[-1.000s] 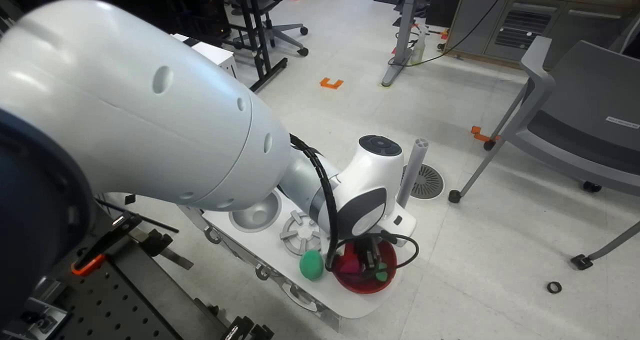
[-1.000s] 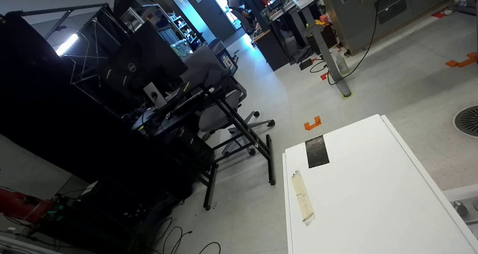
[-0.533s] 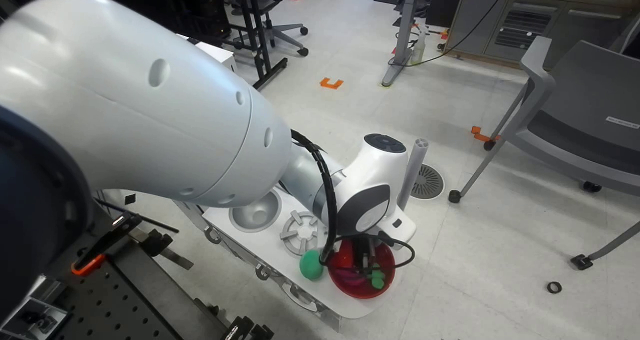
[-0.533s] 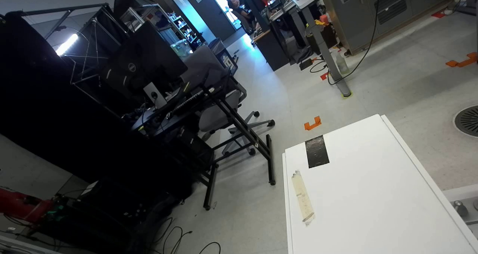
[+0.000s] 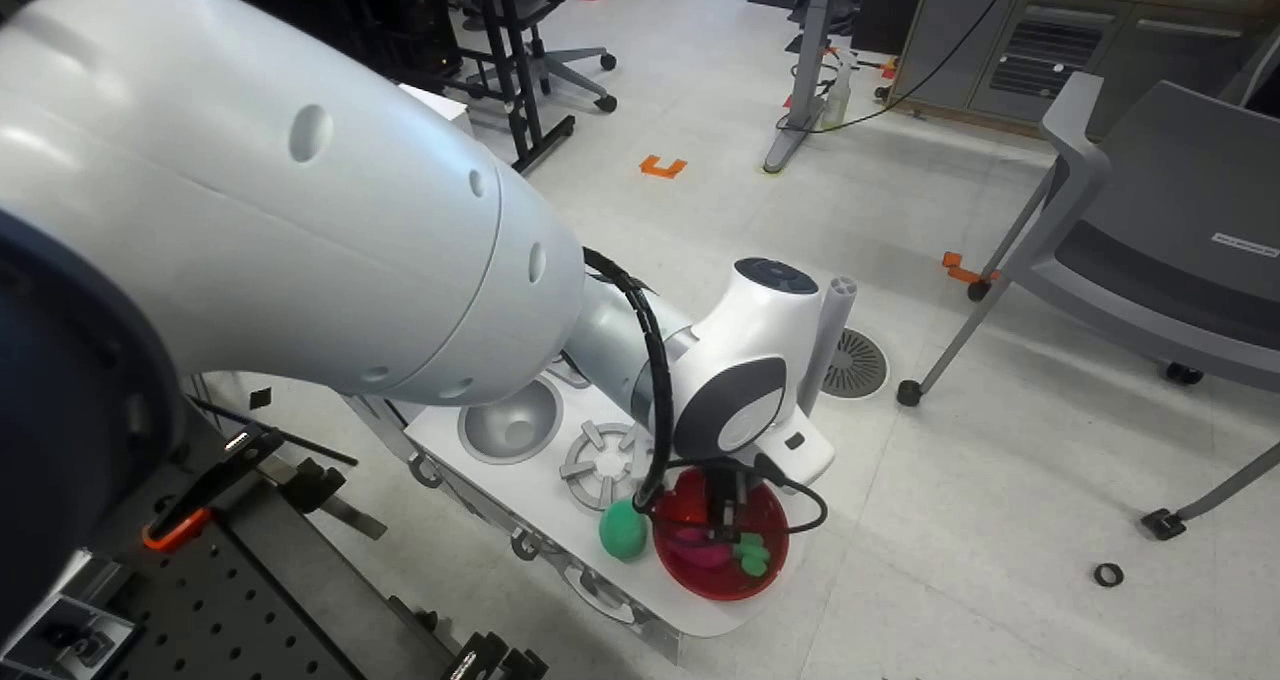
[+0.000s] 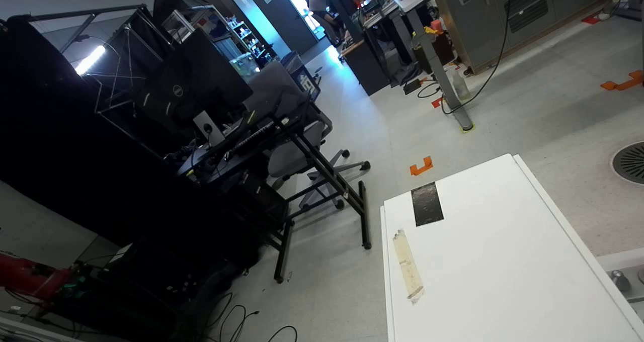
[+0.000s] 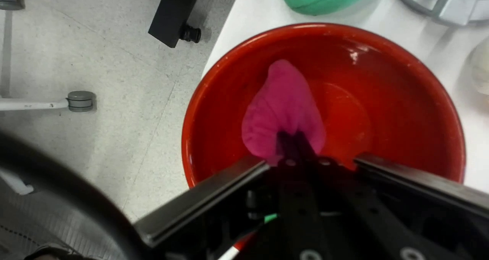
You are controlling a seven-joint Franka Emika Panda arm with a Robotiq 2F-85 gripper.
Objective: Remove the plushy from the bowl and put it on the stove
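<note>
The plushy's pink part (image 7: 280,95) lies in the red bowl (image 7: 420,76), toward one side of it. In the wrist view my gripper (image 7: 292,134) is shut on the pink fabric, which puckers at its fingertips. An exterior view shows the pink body (image 5: 700,552) and green parts (image 5: 753,558) inside the bowl (image 5: 715,590), with the gripper (image 5: 722,532) reaching in from above. Most of the green is hidden behind the gripper in the wrist view. The stove, a pale burner ring (image 5: 578,470), sits beside the bowl; its edge (image 7: 452,13) shows in the wrist view.
A green rounded object (image 5: 624,531) stands between bowl and burner. Beyond the burner is a grey sink basin (image 5: 500,440). A grey post (image 5: 825,345) rises behind the hand. The bowl is near the end of the white kitchen top (image 5: 700,615).
The jaws have closed on the plushy. My hand has risen slightly, and the bowl has shifted a little toward the green rounded object. More of the pink and green parts now shows.
</note>
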